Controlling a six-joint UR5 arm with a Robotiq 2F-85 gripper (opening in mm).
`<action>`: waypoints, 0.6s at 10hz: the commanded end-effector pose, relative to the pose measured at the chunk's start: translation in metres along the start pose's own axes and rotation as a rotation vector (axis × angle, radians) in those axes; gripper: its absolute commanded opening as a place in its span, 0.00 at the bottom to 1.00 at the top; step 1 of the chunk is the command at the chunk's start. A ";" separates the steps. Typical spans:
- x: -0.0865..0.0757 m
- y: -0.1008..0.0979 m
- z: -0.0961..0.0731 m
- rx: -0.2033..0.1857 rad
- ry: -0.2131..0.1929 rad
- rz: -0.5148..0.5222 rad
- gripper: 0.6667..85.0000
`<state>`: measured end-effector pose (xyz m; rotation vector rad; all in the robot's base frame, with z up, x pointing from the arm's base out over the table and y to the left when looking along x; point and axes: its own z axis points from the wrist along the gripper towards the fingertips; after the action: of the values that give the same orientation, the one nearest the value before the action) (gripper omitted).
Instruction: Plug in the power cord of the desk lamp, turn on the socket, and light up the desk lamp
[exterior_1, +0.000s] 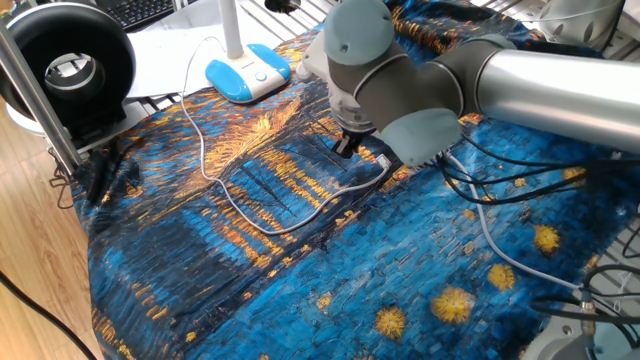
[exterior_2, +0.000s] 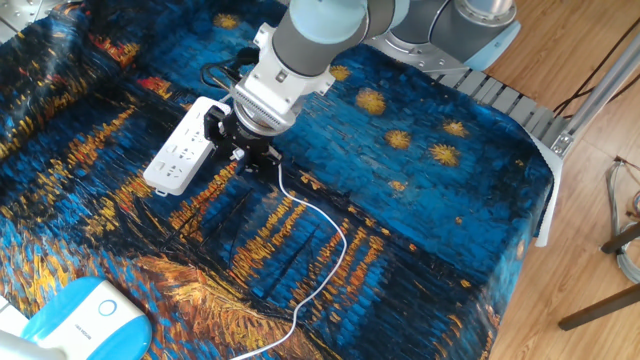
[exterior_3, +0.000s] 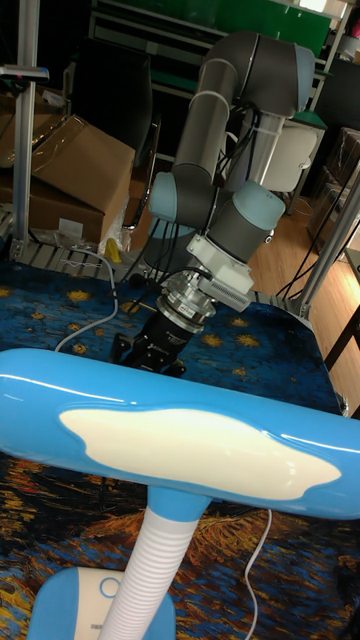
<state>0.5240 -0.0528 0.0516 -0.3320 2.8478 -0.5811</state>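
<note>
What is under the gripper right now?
The gripper hovers at the near end of the socket, with the power cord trailing out below it. Its fingers and the plug are visible; it is not inserted.

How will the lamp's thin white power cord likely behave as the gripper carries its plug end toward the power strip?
Probably floppy: the power cord lies in loose curves across the cloth, so it should trail and drag rather than hold shape. It looks thin and likely light, adding little load to the gripper. Its slack may snag on the cloth's folds, though the desk lamp seems unlikely to be tugged.

Socket (exterior_2: 183, 147) & cord (exterior_2: 322, 270) beside pincer (exterior_2: 243, 157)
</note>
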 end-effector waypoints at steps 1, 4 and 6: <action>0.005 0.004 0.005 0.024 -0.019 0.023 0.56; 0.030 -0.001 0.011 0.018 -0.039 0.041 0.55; 0.041 0.002 0.013 0.020 -0.020 0.063 0.55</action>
<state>0.5013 -0.0630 0.0383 -0.2874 2.8121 -0.6008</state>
